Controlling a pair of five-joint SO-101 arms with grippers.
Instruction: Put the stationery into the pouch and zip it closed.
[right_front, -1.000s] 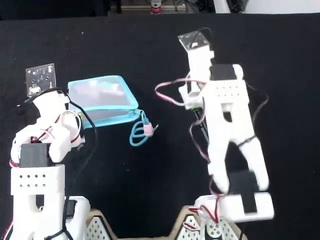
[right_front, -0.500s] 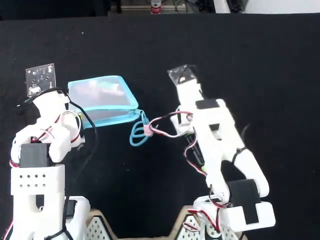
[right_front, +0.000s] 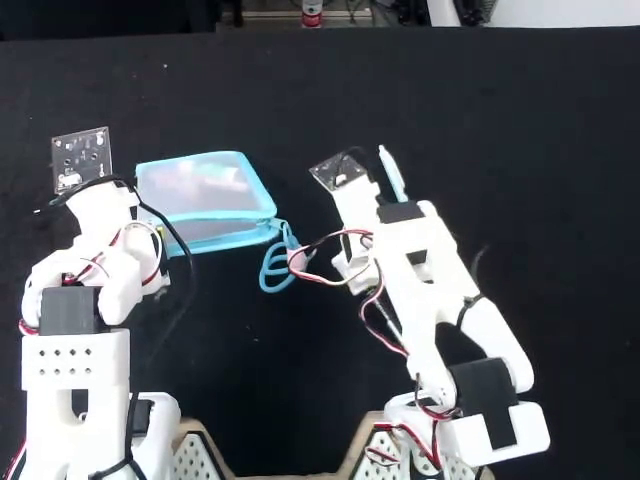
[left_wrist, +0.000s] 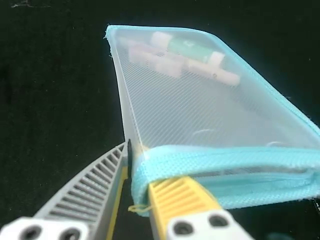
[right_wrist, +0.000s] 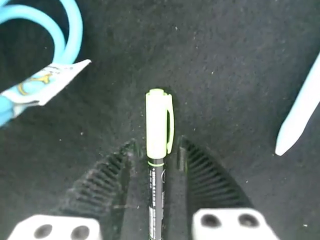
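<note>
black table (right_front: 540, 110) under everything. clear mesh pouch (right_front: 205, 200) with a teal zip edge lies flat by the left arm, stationery pieces (left_wrist: 192, 50) inside at its far end. left gripper (left_wrist: 142, 170) pinches the pouch's zip-edge corner. right gripper (right_wrist: 155, 144) is part open around a black pen (right_wrist: 158, 120) with a lime cap, near the pouch's blue pull loop (right_front: 275, 265). a pale blue pen (right_front: 392, 175) lies on the table beside the right arm.

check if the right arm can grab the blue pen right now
Probably not yet: its end effector is part open around the marker. The blue pen itself lies uncovered close by.
</note>
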